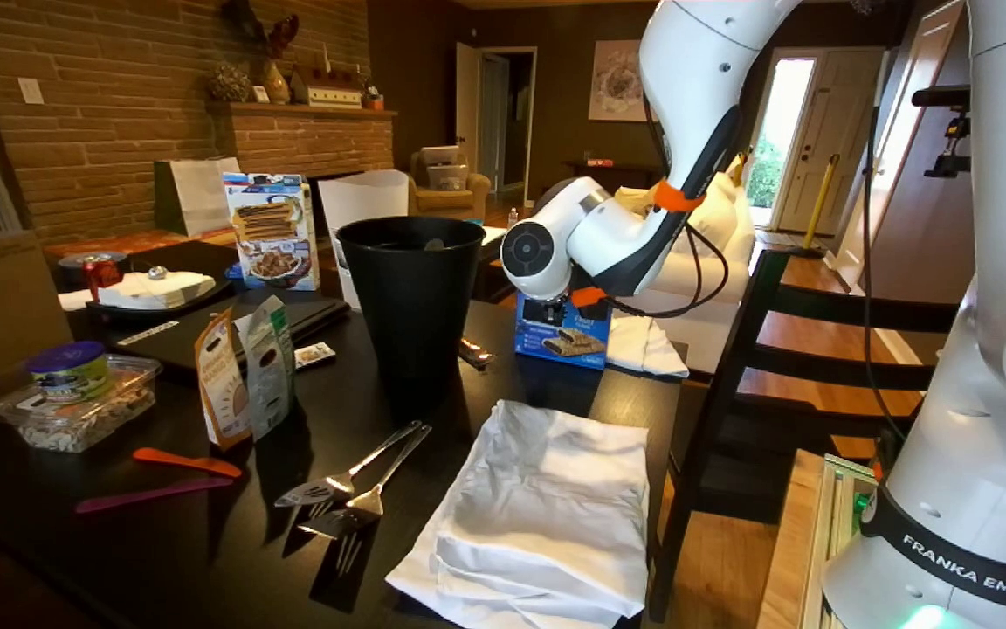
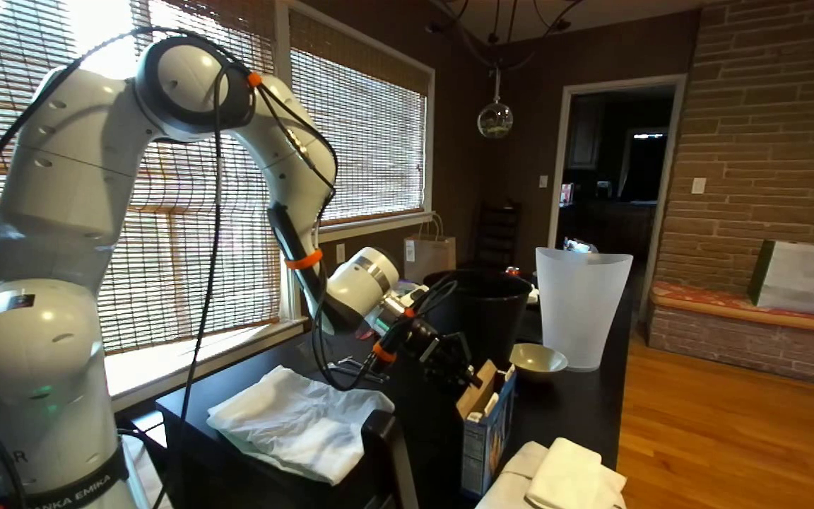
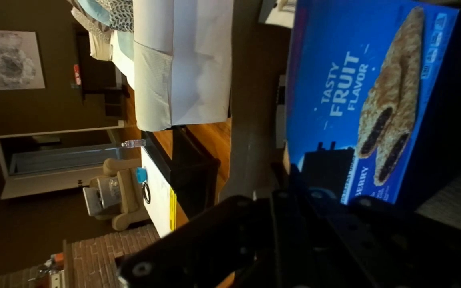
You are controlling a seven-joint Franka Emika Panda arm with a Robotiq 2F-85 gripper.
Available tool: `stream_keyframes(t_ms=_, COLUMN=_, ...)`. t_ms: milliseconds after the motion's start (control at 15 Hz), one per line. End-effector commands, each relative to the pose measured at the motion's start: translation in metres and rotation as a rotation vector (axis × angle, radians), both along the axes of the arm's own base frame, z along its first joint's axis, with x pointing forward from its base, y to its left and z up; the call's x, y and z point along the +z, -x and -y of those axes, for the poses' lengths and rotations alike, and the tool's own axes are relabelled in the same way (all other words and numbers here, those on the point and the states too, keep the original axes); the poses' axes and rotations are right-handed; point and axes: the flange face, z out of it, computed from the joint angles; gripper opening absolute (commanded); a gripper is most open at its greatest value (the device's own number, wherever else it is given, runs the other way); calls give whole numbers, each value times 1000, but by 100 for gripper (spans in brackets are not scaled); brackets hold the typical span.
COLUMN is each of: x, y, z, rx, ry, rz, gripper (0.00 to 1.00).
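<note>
Box (image 1: 568, 342) is standing on the worktop (image 2: 576, 403) right below the fingers (image 3: 284, 196), which are meeting in the wrist view and apparently pinching its raised flap (image 2: 476, 400), though their dark tips are hiding how much cardboard they are holding. That grip is sitting high on one edge, so a sharp pull could be tearing the flap or tipping the box toward the fingers; a sideways swing could be knocking it into the bin (image 1: 411, 297) beside the fingers or the bowl (image 2: 538, 360) beyond them. Its mouth is pointing up, its printed face is facing back toward the fingers, and its long axis is apparently running level, across the way the fingers are pointing. Cloth (image 1: 643, 345) is lying beside the box, lower than the fingers.
</note>
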Motion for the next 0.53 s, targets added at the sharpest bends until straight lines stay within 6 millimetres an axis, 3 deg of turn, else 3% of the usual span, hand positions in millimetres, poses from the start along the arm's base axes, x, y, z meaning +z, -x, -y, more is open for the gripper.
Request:
stream_keyframes(t_ms=0, x=3, y=7, z=0, rx=14, ry=18, rz=11, gripper=33)
stream_keyframes(t_ms=467, x=3, y=6, z=-1, rx=17, ry=15, rz=16, gripper=82)
